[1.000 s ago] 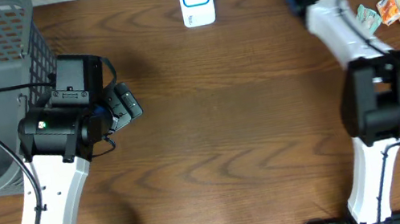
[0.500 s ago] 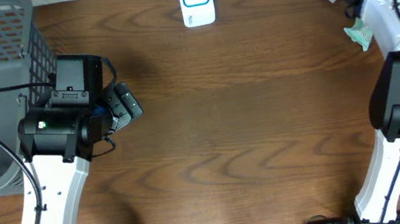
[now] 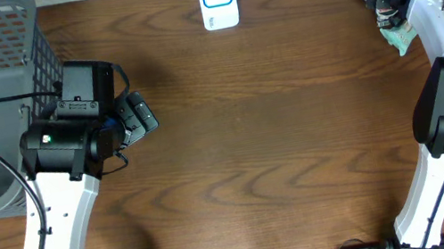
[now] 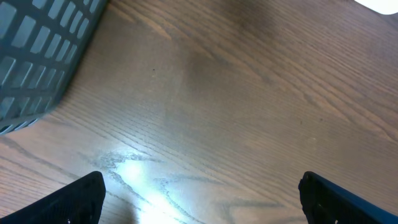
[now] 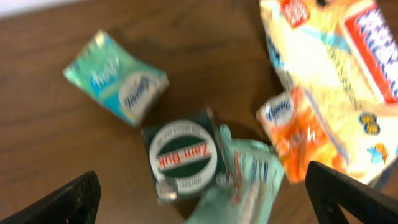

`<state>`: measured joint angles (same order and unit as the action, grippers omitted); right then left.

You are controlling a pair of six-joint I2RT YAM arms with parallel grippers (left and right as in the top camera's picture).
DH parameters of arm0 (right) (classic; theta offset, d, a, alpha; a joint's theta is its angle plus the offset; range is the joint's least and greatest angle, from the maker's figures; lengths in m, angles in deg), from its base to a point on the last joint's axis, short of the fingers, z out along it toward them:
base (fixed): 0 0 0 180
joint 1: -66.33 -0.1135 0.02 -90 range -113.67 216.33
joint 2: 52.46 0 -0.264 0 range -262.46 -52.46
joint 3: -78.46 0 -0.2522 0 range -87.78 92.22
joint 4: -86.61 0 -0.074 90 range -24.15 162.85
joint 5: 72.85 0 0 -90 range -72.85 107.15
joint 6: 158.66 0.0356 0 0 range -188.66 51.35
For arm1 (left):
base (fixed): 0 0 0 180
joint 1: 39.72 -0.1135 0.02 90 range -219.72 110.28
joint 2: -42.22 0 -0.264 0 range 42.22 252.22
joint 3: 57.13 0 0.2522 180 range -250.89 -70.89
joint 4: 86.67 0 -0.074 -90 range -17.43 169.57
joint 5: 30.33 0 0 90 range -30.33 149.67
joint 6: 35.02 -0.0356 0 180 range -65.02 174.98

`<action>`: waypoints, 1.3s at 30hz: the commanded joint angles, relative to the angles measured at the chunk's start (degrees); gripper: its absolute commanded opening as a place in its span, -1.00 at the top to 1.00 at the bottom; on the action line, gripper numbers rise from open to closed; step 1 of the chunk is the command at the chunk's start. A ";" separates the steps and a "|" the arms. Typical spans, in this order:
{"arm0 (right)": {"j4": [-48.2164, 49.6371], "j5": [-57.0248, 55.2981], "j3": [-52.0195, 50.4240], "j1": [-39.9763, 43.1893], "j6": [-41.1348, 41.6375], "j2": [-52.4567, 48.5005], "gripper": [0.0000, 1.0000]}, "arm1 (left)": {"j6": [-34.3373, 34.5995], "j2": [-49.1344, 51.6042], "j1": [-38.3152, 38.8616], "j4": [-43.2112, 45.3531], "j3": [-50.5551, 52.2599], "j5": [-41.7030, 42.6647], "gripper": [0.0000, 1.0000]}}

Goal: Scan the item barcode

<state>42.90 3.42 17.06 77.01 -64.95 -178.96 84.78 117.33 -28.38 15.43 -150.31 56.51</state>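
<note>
The right gripper (image 5: 202, 202) hangs released, fingers spread wide, over what looks like five blurred items. One dark green box (image 5: 183, 158) lies just beneath, one pale green packet (image 5: 249, 180) touching it. Ahead lie one teal sachet (image 5: 115, 87), one orange sachet (image 5: 289, 130) and one yellow snack pack (image 5: 336, 68). The left gripper (image 4: 199, 196) gapes empty over the table (image 4: 236, 112), beside one basket (image 4: 37, 56).

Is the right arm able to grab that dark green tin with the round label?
Probably yes. The right gripper hangs open above the tin, nothing covering its top, though a pale green packet crowds its right edge.
</note>
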 commanded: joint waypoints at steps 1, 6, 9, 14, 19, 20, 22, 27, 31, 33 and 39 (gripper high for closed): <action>-2.97 -0.04 0.11 -1.57 -0.11 6.80 -0.98 | 0.07 -0.20 -0.24 -0.17 -0.20 -0.55 -0.95; -12.76 4.87 0.11 -2.49 2.34 16.98 -0.98 | 0.07 -0.20 -0.24 -0.15 -0.20 -0.55 -0.95; -21.64 9.29 0.11 -2.82 6.21 23.67 -0.99 | 0.07 -0.20 -0.24 -0.17 -0.20 -0.55 -0.95; -34.95 9.90 -0.02 -4.17 14.73 32.54 -0.99 | 0.07 -0.20 -0.24 -0.17 -0.20 -0.55 -0.95; -38.84 9.62 -4.61 -8.74 12.96 41.48 -0.99 | 0.07 -0.20 -0.24 -0.17 -0.20 -0.55 -0.95; -38.71 9.60 -6.34 -9.79 12.57 43.47 -0.98 | 0.07 -0.20 -0.24 -0.17 -0.20 -0.55 -0.96; -38.45 9.62 -10.19 -11.63 12.04 47.65 -0.99 | 0.07 -0.20 -0.24 -0.17 -0.20 -0.55 -0.96; -38.93 10.40 -20.44 -14.82 12.13 57.66 -0.99 | 0.07 -0.20 -0.24 -0.17 -0.20 -0.55 -0.95; -39.74 15.39 -27.91 -15.85 12.13 63.14 -0.98 | 0.07 -0.20 -0.24 -0.17 -0.20 -0.55 -0.95; -41.35 16.79 -30.69 -15.87 12.11 64.63 -0.99 | 0.07 -0.20 -0.24 -0.17 -0.20 -0.55 -0.96; -46.18 16.74 -34.07 -15.87 12.11 64.94 -0.99 | 0.07 -0.20 -0.24 -0.17 -0.20 -0.55 -0.95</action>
<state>-2.65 19.07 -16.08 61.57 -53.17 -114.28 84.78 117.33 -28.38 15.43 -150.31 56.51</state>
